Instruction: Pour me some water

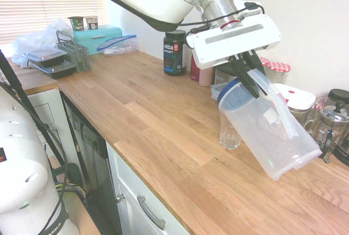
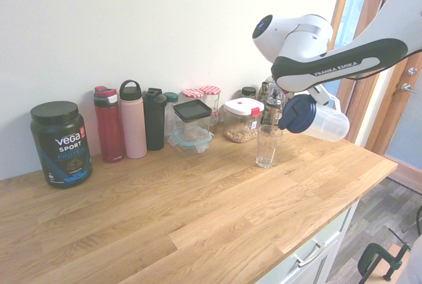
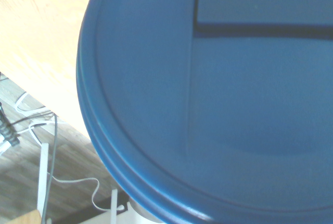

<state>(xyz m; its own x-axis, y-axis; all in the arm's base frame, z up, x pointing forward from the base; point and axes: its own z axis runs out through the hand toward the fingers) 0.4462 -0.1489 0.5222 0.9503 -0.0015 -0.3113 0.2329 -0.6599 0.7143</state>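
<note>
Hand [image 1: 256,86], one: closed, clamped on the handle of the pitcher. Pitcher [image 1: 268,131], translucent, blue lid [image 1: 234,96]: held off the worktop [image 1: 139,107], tipped, its lid end toward 10 to 11 o'clock in the first exterior view, near the rim of the glass. Glass [image 1: 229,134], clear, fluted: stood upright on the worktop. Listed outward from the glass, same view: French press [image 1: 334,120], at 3 o'clock; red-and-white-lidded container [image 1: 298,100], at 2; black protein tub [image 1: 175,54], at 11; teal box [image 1: 97,38], farther off, at 10. Wrist view: lid, close up.
</note>
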